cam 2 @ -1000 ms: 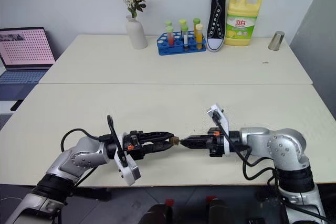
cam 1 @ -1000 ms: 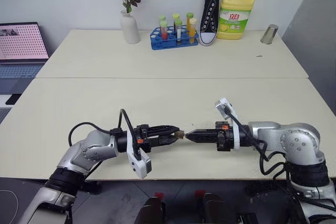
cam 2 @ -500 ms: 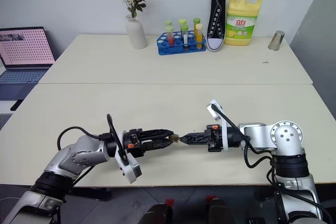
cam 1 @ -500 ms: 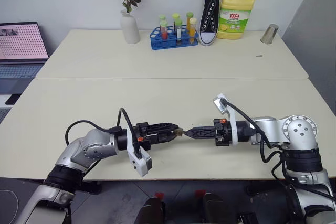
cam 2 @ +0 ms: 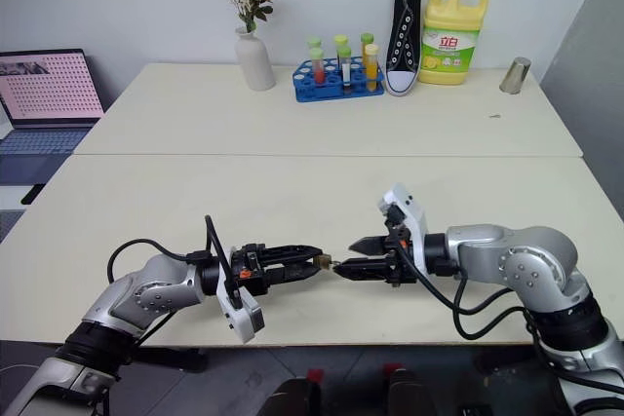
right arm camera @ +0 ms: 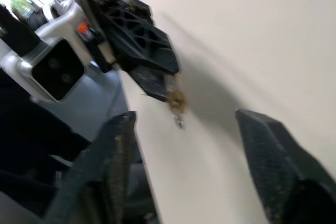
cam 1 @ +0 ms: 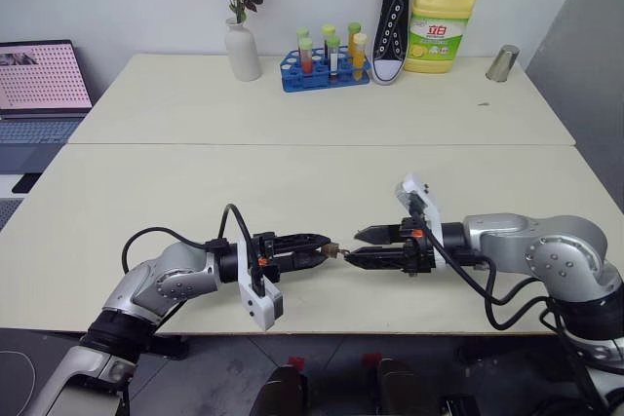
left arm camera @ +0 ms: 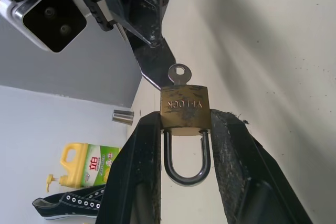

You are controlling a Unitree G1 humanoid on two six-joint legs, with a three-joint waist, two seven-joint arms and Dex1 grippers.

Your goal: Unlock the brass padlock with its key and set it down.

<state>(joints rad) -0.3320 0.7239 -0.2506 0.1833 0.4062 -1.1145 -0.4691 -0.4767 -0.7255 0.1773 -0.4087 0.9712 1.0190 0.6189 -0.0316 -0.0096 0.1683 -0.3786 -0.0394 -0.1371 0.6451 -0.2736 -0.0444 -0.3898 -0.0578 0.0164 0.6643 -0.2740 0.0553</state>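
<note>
Padlock pinched, key left in it
Left pincer [cam 1: 325,252] grips the padlock [left arm camera: 184,107]; the key [left arm camera: 178,73] shows just its round head. Right pincer [cam 1: 356,245] gapes wide nearby, above the bench [cam 1: 292,182].

"立白" on yellow detergent bottle [cam 1: 441,11]

White vase of flowers [cam 1: 241,50], blue rack of tubes [cam 1: 325,69], black shoe [cam 1: 390,17], yellow soap bottle [cam 1: 441,25], metal cup [cam 1: 501,63], laptop [cam 1: 39,85], pale table [cam 1: 292,172].
</note>
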